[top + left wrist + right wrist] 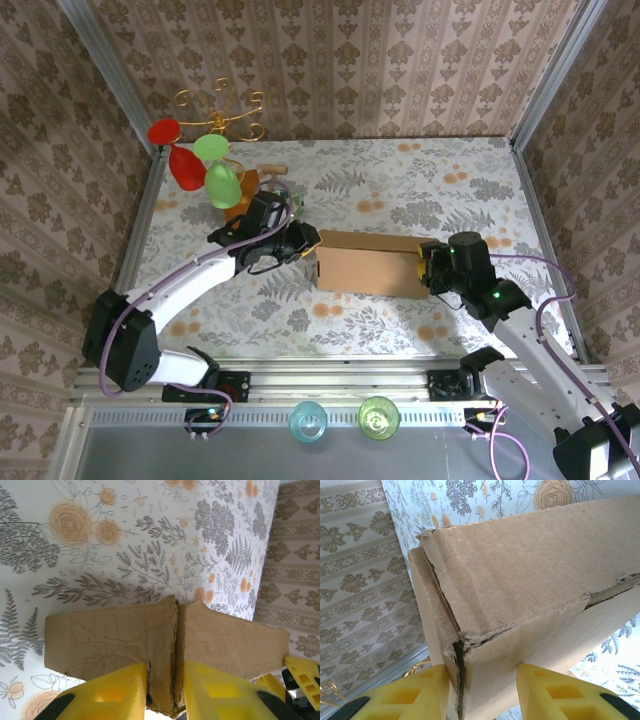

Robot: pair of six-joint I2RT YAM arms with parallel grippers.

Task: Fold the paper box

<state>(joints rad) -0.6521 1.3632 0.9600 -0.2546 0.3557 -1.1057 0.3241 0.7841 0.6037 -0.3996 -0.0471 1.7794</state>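
One grip holds the box [368, 265] on the table [450, 180]: your left gripper [165, 677] clamps its end flaps, your right gripper [482, 680], still open, straddles the right corner. Pull unevenly and the frayed corner may tear, or the flaps slip free.

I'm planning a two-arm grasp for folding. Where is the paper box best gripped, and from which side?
Grip the paper box by its thin end walls, coming in from each short end, jaws astride the wall. The body looks too broad to span, but the upright end walls fit between the jaws, as the left end effector and right end effector show.
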